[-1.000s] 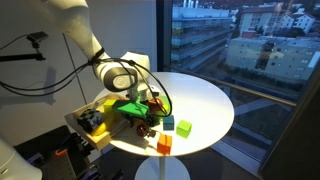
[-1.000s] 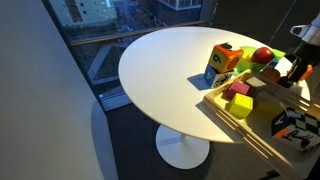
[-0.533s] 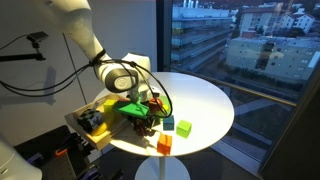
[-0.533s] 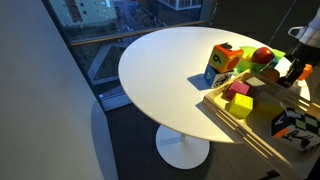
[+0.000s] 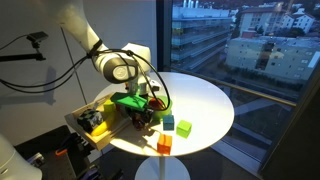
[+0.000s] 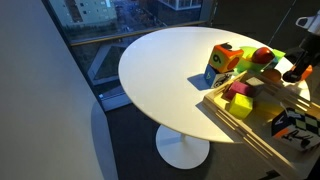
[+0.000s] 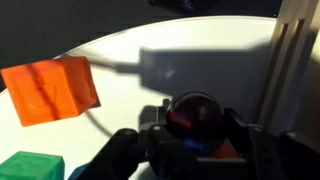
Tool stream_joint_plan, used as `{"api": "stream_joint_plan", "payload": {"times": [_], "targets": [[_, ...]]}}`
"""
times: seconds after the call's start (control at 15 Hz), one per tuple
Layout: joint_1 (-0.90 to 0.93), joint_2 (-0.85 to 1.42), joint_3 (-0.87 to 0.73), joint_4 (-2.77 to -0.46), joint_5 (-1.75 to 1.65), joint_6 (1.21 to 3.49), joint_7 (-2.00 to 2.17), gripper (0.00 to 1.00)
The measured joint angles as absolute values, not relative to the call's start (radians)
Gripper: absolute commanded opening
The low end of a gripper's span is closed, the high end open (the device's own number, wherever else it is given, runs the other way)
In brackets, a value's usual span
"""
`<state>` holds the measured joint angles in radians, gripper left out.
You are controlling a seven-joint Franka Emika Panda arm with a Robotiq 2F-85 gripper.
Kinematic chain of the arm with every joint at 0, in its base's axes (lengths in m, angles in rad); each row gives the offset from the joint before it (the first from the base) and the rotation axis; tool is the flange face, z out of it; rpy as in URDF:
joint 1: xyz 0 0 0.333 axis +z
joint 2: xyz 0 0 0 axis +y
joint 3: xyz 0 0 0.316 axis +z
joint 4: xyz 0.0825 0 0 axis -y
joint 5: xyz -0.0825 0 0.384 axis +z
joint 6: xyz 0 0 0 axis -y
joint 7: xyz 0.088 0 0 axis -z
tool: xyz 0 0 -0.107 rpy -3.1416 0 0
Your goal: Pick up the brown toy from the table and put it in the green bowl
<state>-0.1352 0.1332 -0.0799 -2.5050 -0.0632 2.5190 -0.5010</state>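
Rising off the counter, your tool stands higher than half a second ago. Its fingers sit narrow around the brown toy, which appears lifted with it. Grasp judged achieved; transfer to the green bowl remains outstanding.

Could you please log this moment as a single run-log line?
end effector: beside green bowl, grip unclear | brown toy: at end effector tip | orange cube, green cube: untouched on table
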Motion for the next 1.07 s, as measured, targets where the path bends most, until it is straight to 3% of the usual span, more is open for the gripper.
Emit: {"api": "stream_joint_plan", "payload": {"times": [1.07], "targets": [[-0.089, 0.007, -0.074, -2.350, 0.076, 2.271, -0.425, 0.34]]}}
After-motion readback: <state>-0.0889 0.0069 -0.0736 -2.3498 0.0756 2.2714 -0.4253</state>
